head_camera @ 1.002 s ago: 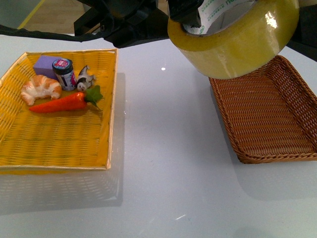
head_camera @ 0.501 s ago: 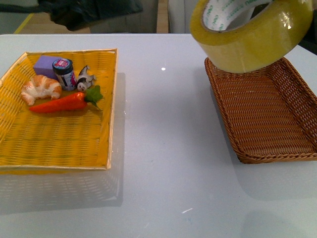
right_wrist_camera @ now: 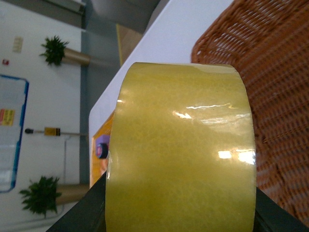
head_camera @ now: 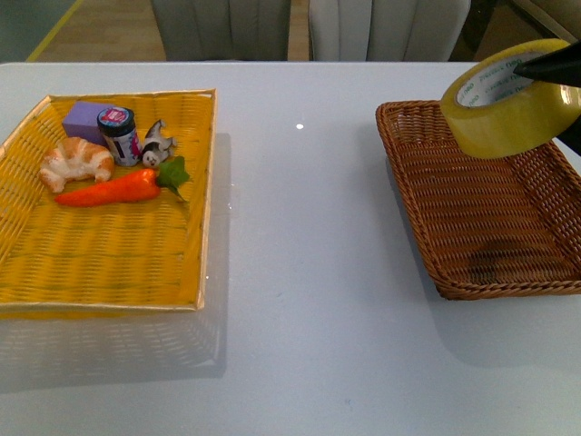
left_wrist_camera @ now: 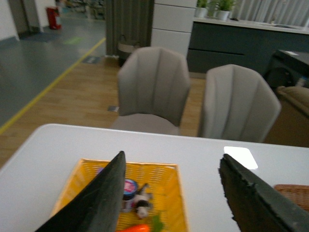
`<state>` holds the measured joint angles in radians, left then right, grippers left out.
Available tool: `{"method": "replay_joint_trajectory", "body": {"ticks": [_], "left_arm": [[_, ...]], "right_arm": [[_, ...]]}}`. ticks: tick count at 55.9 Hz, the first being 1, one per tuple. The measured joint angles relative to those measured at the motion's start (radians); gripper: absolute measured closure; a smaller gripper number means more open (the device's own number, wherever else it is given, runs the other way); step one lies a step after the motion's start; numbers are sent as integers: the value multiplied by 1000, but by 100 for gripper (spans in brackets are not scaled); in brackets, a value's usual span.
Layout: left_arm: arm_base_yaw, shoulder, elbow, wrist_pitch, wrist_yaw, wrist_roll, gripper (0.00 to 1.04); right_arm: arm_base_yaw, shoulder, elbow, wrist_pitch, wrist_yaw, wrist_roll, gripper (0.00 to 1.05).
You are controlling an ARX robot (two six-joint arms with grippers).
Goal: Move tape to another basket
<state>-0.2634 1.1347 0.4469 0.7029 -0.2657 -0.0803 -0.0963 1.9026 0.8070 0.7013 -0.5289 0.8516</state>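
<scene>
The right claw [head_camera: 554,86], gripping the tape [head_camera: 504,113], has the far end of the basket [head_camera: 472,227] beneath it and should sink near the weave before opening, lest the roll bounce out.

A: What lies where on the table [head_camera: 300,300]?

B: The tray [head_camera: 109,263] lies left and the basket [head_camera: 472,209] right, well apart.

A: And in the tray?

B: Everything is in its far half. The block [head_camera: 83,118] is hindmost, with the jar [head_camera: 118,134] just right of it (a small figure [head_camera: 156,143] beside that). The croissant [head_camera: 75,162] lies before the block, and the carrot [head_camera: 113,189] is nearest.

A: The tape [head_camera: 508,113]?

B: In the air, over the basket's far end.
</scene>
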Motion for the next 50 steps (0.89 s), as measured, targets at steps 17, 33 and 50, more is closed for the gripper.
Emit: {"method": "replay_joint_trajectory", "body": {"ticks": [17,33,50], "left_arm": [[95,-177,-211,11,109,64,103],[166,-354,-328,-49,171,68,103],[259,-514,-386,-151,265,70,103]], "right_arm": [[-12,225,119,45,64,62,59],[-4,376,204,31,133,72,59],[-10,394,176,35,147,65,32]]}}
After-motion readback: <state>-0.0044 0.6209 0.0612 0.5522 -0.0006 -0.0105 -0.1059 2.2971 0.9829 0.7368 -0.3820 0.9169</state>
